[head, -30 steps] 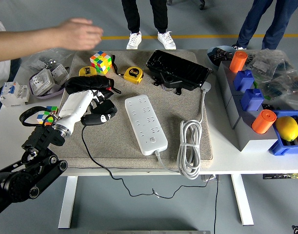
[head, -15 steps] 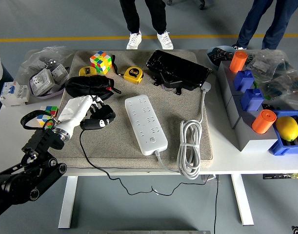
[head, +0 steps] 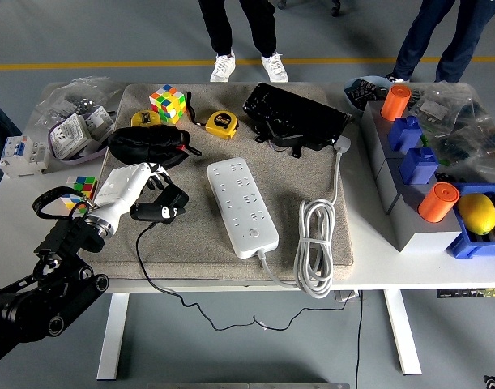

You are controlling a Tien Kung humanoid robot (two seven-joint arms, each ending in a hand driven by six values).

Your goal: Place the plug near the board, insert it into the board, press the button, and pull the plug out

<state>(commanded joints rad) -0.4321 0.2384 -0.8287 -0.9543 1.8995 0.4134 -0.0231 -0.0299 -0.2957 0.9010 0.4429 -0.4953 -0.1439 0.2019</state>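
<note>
Fingers of the left hand (head: 142,188) are curling around the black plug (head: 160,208), holding it just above the beige mat (head: 312,170) near that mat's left edge, while the plug's thin black cord (head: 162,279) is trailing off the near table edge and hanging below it. The white power strip (head: 242,205) is lying flat on the mat to the right of the plug, apart from it, running diagonally toward the near edge with a strip of bare mat between the two. Its own white cable (head: 315,247) is sitting coiled just beside it on the right, reaching down to the mat's near edge. Behind the hand, a black pouch (head: 148,143) is lying close by, and a colourful cube (head: 168,104) and a yellow tape measure (head: 221,123) are sitting further back, beside a black bag (head: 296,116). A smaller cube (head: 83,185) is resting on the white table (head: 369,271) to the left of the mat. Grey and blue bins (head: 409,186) with orange cylinders are crowding the right side of the table, well apart from the power strip. A person's legs (head: 241,36) are standing beyond the far edge.
</note>
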